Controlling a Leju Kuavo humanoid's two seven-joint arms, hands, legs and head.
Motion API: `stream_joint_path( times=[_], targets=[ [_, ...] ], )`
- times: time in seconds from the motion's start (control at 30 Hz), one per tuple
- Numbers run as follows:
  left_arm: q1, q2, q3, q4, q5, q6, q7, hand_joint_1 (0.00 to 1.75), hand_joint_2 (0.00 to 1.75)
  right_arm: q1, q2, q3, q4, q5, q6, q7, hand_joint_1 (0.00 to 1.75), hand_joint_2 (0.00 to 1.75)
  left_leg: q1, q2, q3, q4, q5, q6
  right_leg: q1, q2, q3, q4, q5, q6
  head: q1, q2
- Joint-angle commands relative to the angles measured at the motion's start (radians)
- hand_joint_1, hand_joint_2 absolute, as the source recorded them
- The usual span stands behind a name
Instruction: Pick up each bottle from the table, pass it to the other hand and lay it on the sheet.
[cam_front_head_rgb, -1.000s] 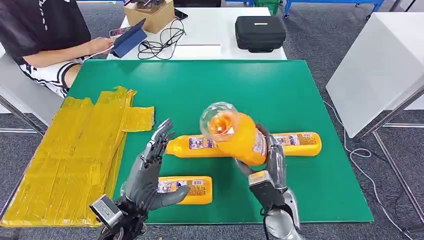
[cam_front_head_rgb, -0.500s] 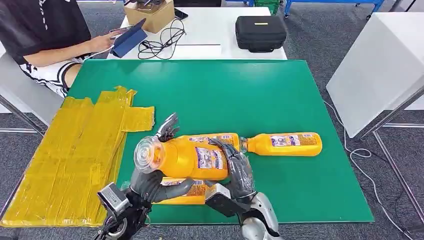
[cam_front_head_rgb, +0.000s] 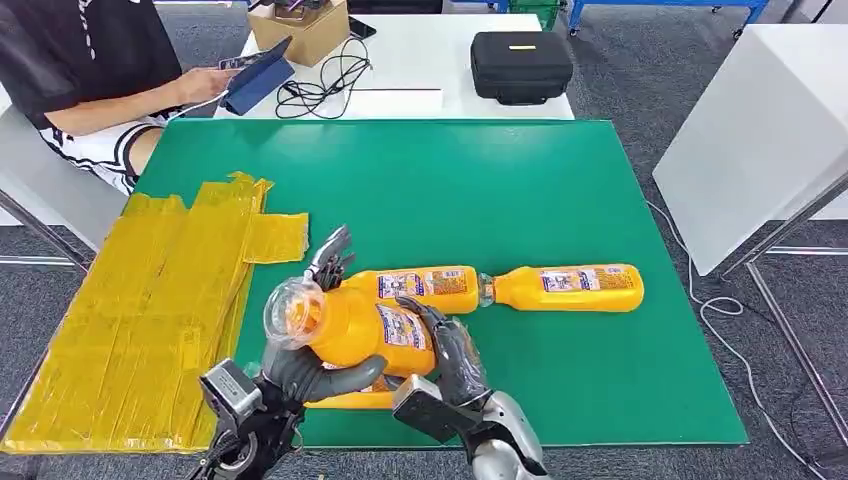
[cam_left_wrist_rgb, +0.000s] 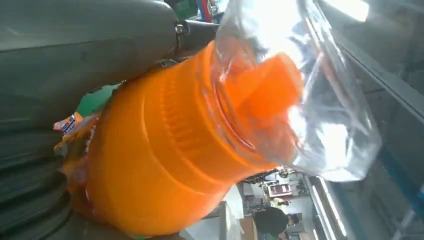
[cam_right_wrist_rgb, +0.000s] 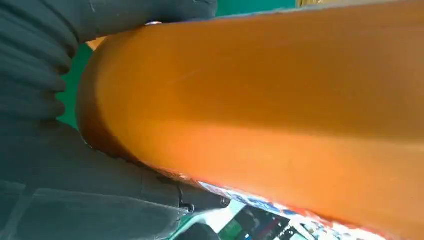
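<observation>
right hand (cam_front_head_rgb: 455, 355): wrapped round orange bottle (cam_front_head_rgb: 355, 325) | left hand (cam_front_head_rgb: 305, 365): cups its neck end

Sheet (cam_front_head_rgb: 150, 300) on worktop (cam_front_head_rgb: 560, 190) left edge, two bottles (cam_front_head_rgb: 425, 288) (cam_front_head_rgb: 570, 287) end to end mid-worktop, held bottle (cam_front_head_rgb: 355, 325) between both hands in front, case (cam_front_head_rgb: 520, 65) on table behind

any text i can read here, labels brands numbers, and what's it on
Nothing is legible.
Held bottle: label print too small and blurred.
Middle bottle on the table: label blurred.
Right bottle: label blurred.
Black case: yellow mark, no readable letters.
</observation>
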Motion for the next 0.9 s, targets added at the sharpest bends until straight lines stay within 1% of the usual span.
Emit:
stream_joint_path(
  times=[0.03,0.07,0.17,0.23,0.27,0.3,0.37,0.73,0.9],
  targets=[
    [-0.019,-0.021,0.001,0.074,-0.009,0.006,0.012,0.00,1.75,-0.072,-0.026,0.048,0.106,-0.025,0.020,-0.007,1.75,1.75,0.000,0.002,0.005,-0.001,-0.001,0.000,0.000,-0.001,0.005,-0.001,-0.001,0.003,0.000,0.000],
    [-0.018,-0.021,0.002,0.075,-0.009,0.006,0.012,0.00,1.75,-0.073,-0.024,0.051,0.111,-0.026,0.023,-0.007,1.75,1.75,0.000,0.000,0.002,-0.001,0.000,0.000,-0.001,-0.001,0.002,-0.001,0.000,0.001,0.000,0.000],
    [-0.012,-0.022,0.009,0.072,-0.009,0.008,0.013,0.00,1.75,-0.087,-0.011,0.060,0.149,-0.063,0.054,-0.016,1.75,1.75,0.000,0.001,0.004,-0.001,-0.001,0.000,-0.001,0.000,0.003,-0.001,0.000,0.002,0.000,0.000],
    [-0.007,-0.022,0.011,0.066,0.001,0.000,0.010,0.00,1.75,-0.096,-0.008,0.066,0.164,-0.073,0.052,-0.024,1.75,1.75,0.000,0.002,0.004,-0.002,-0.001,-0.001,-0.001,0.000,0.004,-0.001,0.000,0.002,0.000,0.000],
    [-0.005,-0.022,0.012,0.063,0.003,-0.002,0.009,0.10,1.75,-0.099,-0.007,0.067,0.168,-0.080,0.050,-0.026,1.75,1.75,0.000,0.002,0.003,-0.001,0.000,-0.001,-0.001,0.000,0.003,-0.001,0.000,0.001,0.000,0.000],
    [-0.006,-0.021,0.011,0.063,0.004,-0.005,0.009,1.41,1.75,-0.099,-0.007,0.066,0.168,-0.082,0.047,-0.027,1.75,1.75,0.000,0.002,0.004,-0.001,-0.001,-0.001,-0.001,0.000,0.004,-0.001,0.000,0.001,0.000,0.000],
    [-0.006,-0.021,0.010,0.065,0.004,-0.008,0.008,1.73,1.75,-0.100,-0.008,0.064,0.166,-0.086,0.042,-0.029,1.75,1.75,0.000,0.001,0.003,-0.001,-0.001,-0.001,-0.001,0.000,0.003,-0.001,0.000,0.001,0.000,0.000],
    [0.012,-0.033,0.035,0.056,0.004,-0.011,0.008,1.75,1.75,-0.079,-0.028,0.034,0.092,-0.103,0.019,-0.035,1.75,1.75,0.000,0.000,0.001,-0.001,0.000,0.000,-0.001,-0.001,0.001,-0.001,0.000,0.001,0.000,0.000],
    [0.020,-0.033,0.043,0.053,0.003,-0.009,0.008,1.75,1.75,-0.051,-0.042,0.024,0.012,-0.123,0.006,-0.056,1.75,1.75,-0.001,0.000,0.002,0.000,-0.001,0.000,-0.001,-0.002,0.002,0.000,-0.001,0.002,0.000,0.000]
  ],
)
